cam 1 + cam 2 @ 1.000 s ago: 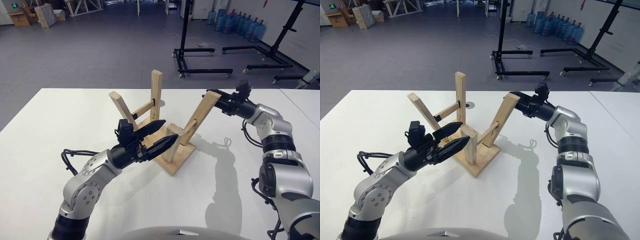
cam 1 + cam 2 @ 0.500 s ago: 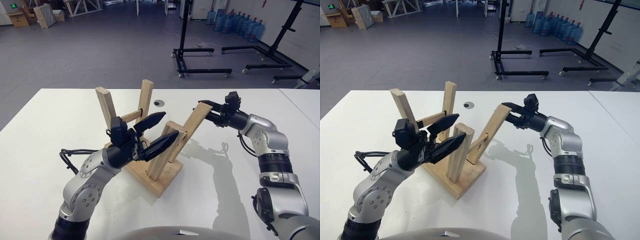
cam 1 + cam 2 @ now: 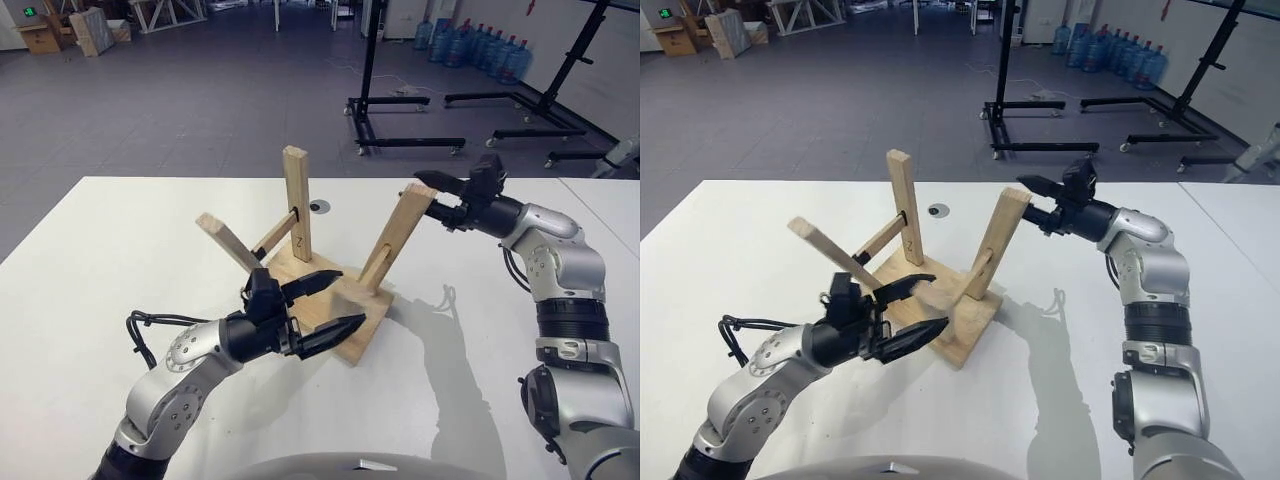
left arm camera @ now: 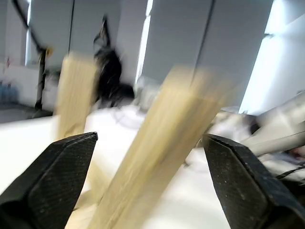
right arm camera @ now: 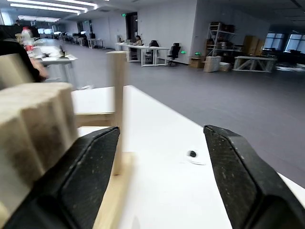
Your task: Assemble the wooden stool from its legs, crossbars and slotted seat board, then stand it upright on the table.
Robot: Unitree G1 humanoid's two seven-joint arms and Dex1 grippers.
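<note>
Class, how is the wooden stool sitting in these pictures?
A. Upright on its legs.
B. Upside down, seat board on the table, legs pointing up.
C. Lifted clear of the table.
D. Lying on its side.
B: the seat board lies on the white table, and the legs rise from it.

White bench (image 3: 90, 250): broad top, with one small round grommet (image 3: 318, 207) set near its far edge. Grey floor (image 3: 200, 90): beyond the bench. Black wheeled frames (image 3: 405, 140): two, standing on the floor, far right. Blue water bottles (image 3: 480, 48): a cluster behind the frames. Cardboard boxes (image 3: 40, 38): far left corner. Office desks (image 5: 143, 50): distant, in the right wrist view.
</note>
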